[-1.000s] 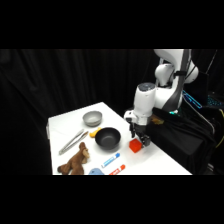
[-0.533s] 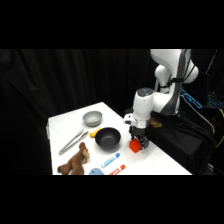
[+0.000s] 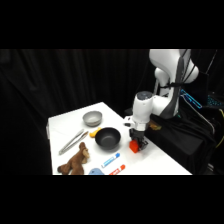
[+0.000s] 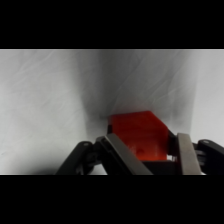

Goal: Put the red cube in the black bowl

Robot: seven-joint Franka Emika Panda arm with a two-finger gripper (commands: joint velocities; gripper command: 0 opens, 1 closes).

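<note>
red cube (image 4: 139, 136) sits on the white desk (image 3: 160, 160), between the two fingers (image 4: 186, 152) of the gripper (image 3: 138, 142). in the wrist view one finger stands at each side of the block, close against its faces, but whether they press it or merely flank it i cannot tell. in the side view the cube (image 3: 134, 146) shows as a small orange-red block at the foot of the gripper, which comes straight down from the white arm (image 3: 142, 110) over the right part of the desk.

just to the left of the cube lies the black bowl (image 3: 108, 138), near it but apart. behind that bowl, toward the far edge, stands a smaller grey bowl (image 3: 92, 118). metal tongs (image 3: 72, 141) lie slantwise on the left part of the desk, with a small yellow thing (image 3: 93, 133) between them and the black bowl. a brown plush toy (image 3: 75, 161) rests at the near left edge, and two markers (image 3: 110, 160) lie near the front edge below the black bowl.
</note>
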